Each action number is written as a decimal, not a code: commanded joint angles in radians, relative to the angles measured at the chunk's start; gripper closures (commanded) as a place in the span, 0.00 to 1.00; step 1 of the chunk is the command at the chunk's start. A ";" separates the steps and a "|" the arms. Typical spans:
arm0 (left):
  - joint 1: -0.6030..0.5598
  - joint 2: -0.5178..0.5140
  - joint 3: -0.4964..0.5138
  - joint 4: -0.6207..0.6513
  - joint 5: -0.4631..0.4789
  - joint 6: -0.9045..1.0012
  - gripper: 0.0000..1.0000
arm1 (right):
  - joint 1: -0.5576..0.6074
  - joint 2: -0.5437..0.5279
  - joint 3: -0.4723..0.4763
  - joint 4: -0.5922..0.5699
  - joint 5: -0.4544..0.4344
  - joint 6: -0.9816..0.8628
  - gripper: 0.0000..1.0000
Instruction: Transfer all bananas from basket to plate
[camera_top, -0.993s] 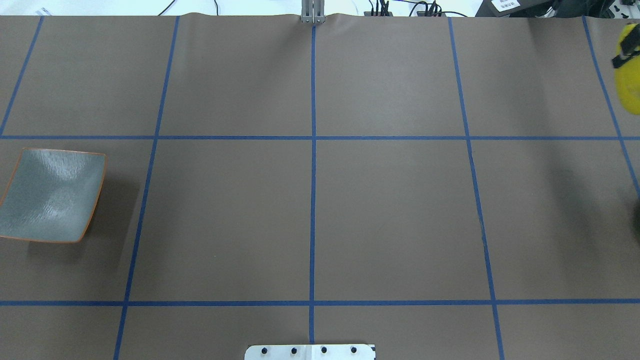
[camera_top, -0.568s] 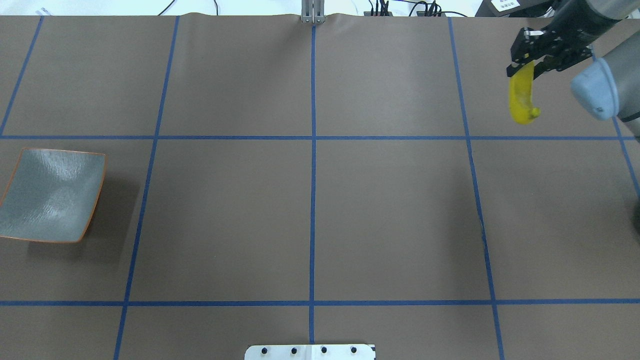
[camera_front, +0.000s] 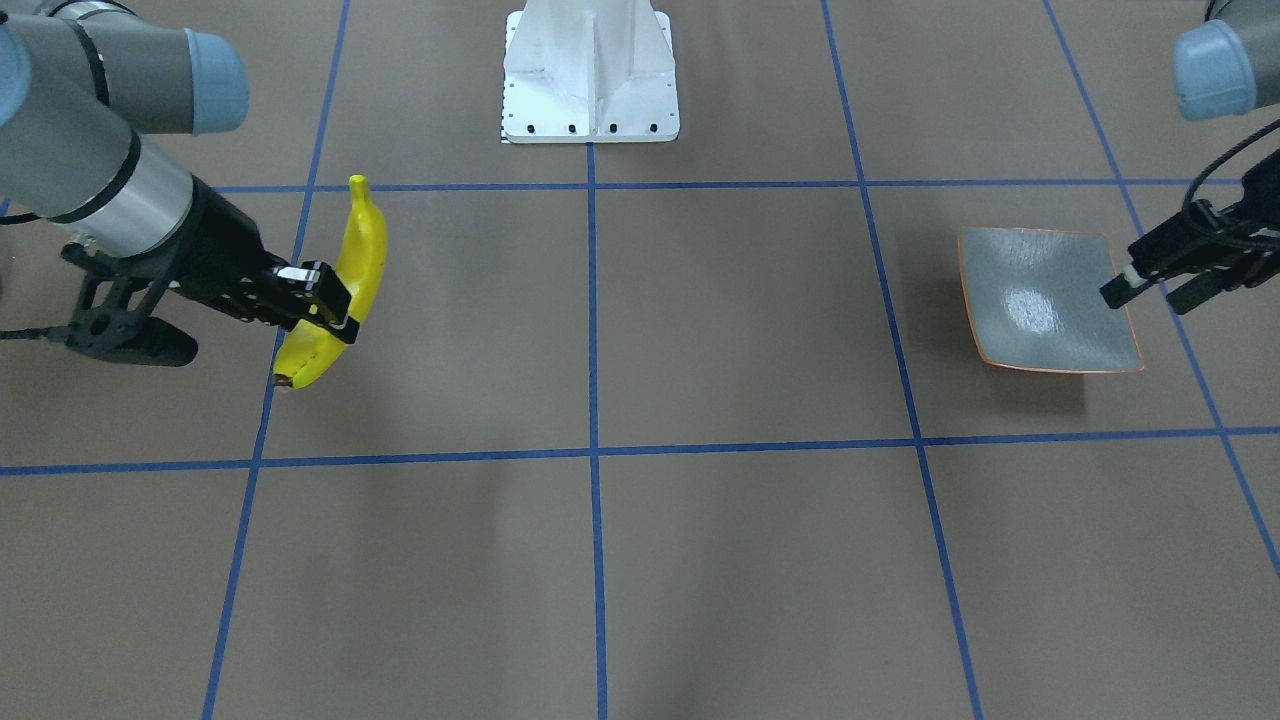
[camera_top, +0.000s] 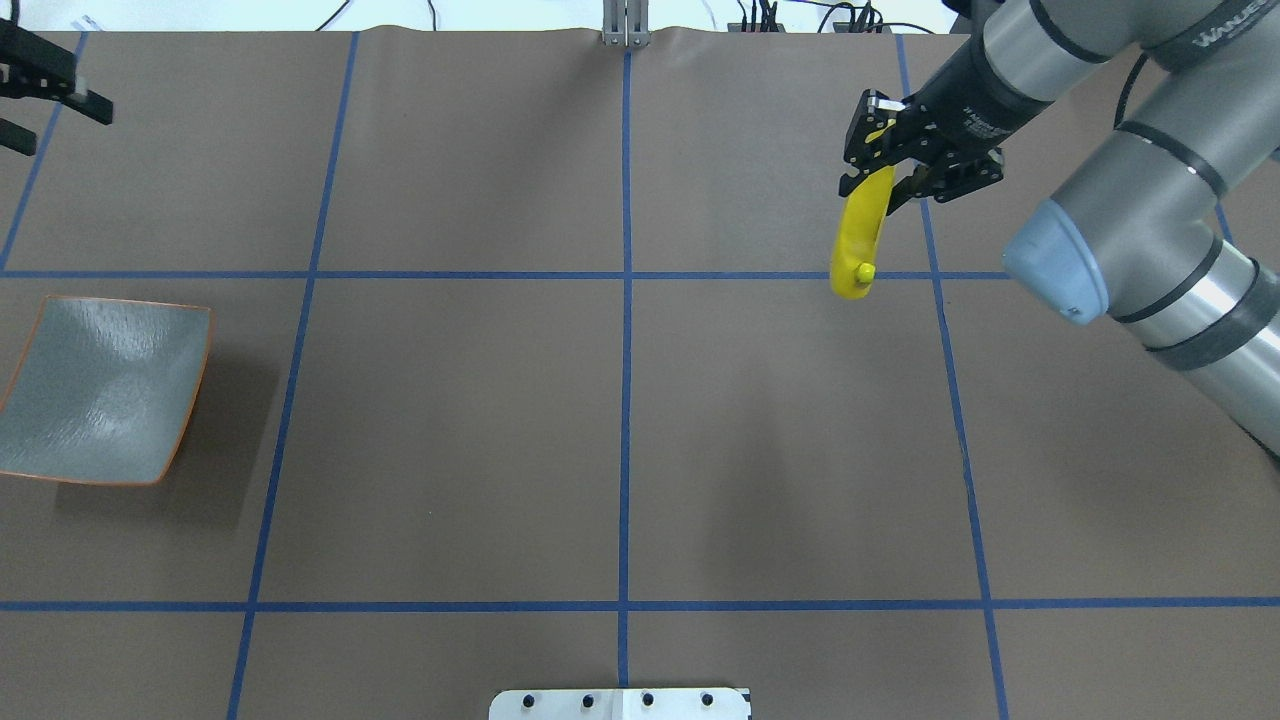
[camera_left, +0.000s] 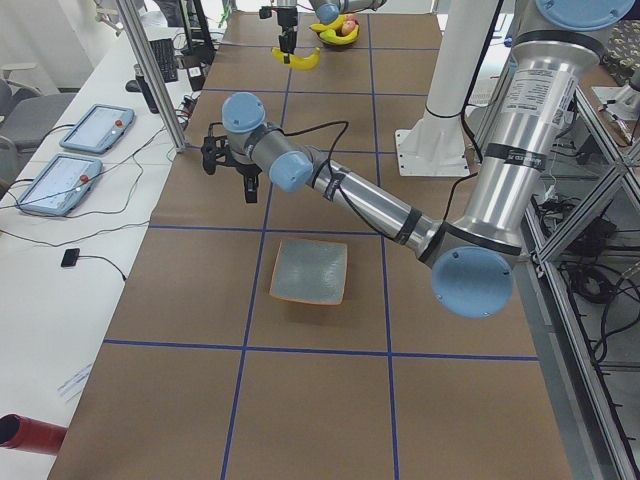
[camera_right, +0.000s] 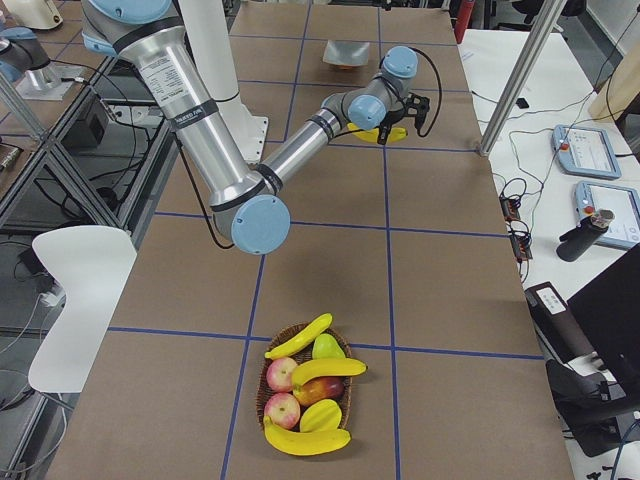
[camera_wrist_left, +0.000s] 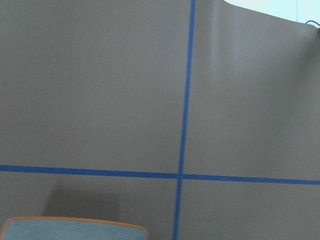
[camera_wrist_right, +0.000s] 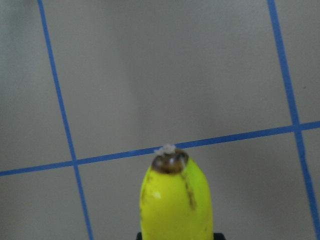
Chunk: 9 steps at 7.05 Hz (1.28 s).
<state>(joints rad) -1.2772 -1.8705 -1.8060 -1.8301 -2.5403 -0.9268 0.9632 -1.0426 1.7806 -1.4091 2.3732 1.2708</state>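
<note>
Mid-carry, I judge: the square grey-green, orange-rimmed plate (camera_top: 100, 390) waits at the overhead view's left edge, my right gripper (camera_top: 880, 150), upper right, is clamped on a glossy yellow banana (camera_top: 858, 235) needing a long leftward traverse, and my left gripper (camera_top: 60, 125) hangs spread, upper left.

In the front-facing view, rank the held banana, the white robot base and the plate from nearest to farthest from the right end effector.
1. The banana: gripped in the right end effector, at the view's left.
2. The white robot base: top centre of the view.
3. The plate: far across the table, at the view's right, with nothing on it.
</note>
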 joint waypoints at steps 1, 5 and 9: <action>0.125 -0.090 0.008 -0.156 -0.003 -0.327 0.00 | -0.102 0.006 0.032 0.107 -0.060 0.162 1.00; 0.397 -0.217 -0.015 -0.374 0.240 -0.815 0.00 | -0.211 0.030 0.117 0.108 -0.159 0.242 1.00; 0.570 -0.309 -0.036 -0.388 0.258 -0.948 0.00 | -0.218 0.032 0.115 0.116 -0.160 0.237 1.00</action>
<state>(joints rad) -0.7549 -2.1441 -1.8408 -2.2179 -2.2847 -1.8381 0.7464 -1.0110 1.8960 -1.2979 2.2139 1.5100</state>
